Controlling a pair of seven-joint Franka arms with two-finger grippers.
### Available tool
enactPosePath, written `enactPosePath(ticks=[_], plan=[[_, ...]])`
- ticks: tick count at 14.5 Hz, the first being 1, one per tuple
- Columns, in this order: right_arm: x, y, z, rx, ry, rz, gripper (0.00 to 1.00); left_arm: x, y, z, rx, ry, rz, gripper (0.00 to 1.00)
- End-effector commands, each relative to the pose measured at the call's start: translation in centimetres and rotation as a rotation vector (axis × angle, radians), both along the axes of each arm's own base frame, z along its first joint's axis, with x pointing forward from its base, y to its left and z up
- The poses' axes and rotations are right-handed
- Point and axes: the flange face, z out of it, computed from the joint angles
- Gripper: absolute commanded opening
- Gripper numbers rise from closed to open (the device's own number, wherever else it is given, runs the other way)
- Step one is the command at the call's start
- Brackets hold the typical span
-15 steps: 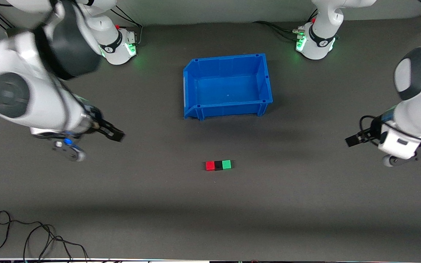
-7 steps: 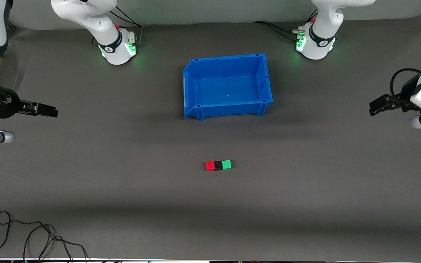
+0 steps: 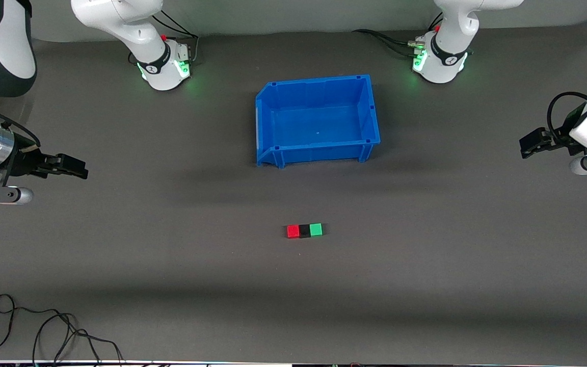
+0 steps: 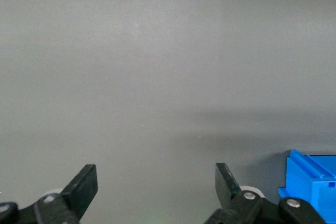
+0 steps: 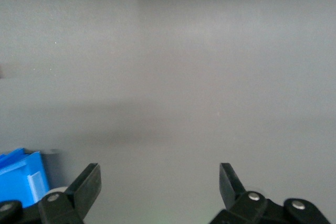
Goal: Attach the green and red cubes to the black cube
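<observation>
The red cube (image 3: 292, 231) is showing bright red; the black cube (image 3: 304, 231) matte black; the green cube (image 3: 316, 229) bright green; the bin (image 3: 265, 122) solid blue.

The front camera is looking down from high across the desk (image 3: 426, 285), facing both robot bases along the top of its view and taking in the whole surface from well back. Each wrist camera is riding on its arm, looking out close past its own tool, the left tool (image 4: 156, 184) and the right tool (image 5: 160, 184), at bare desk. Each is catching a corner of the blue bin (image 3: 318, 120), which the front view is also showing.
</observation>
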Motion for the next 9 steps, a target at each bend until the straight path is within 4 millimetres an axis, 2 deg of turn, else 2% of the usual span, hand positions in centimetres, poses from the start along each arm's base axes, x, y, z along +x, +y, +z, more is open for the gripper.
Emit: enactPosePath(ticks=[1,4,7,9], plan=[[-0.4,0.1,1.1,-0.016,-0.047,0.062,1.00,0.0,0.6,-0.3,-0.020,-0.001,0.023,1.00],[-0.3,0.2,1.0,-0.018,-0.047,0.066,1.00,0.5,-0.4,-0.1,-0.017,-0.003,0.059,1.00],[-0.3,0.3,1.0,-0.019,-0.047,0.071,1.00,2.9,-0.7,1.2,-0.018,-0.002,0.067,1.00],[-0.3,0.4,1.0,-0.019,-0.053,0.072,1.00,3.4,-0.6,1.8,-0.013,0.066,0.071,1.00]])
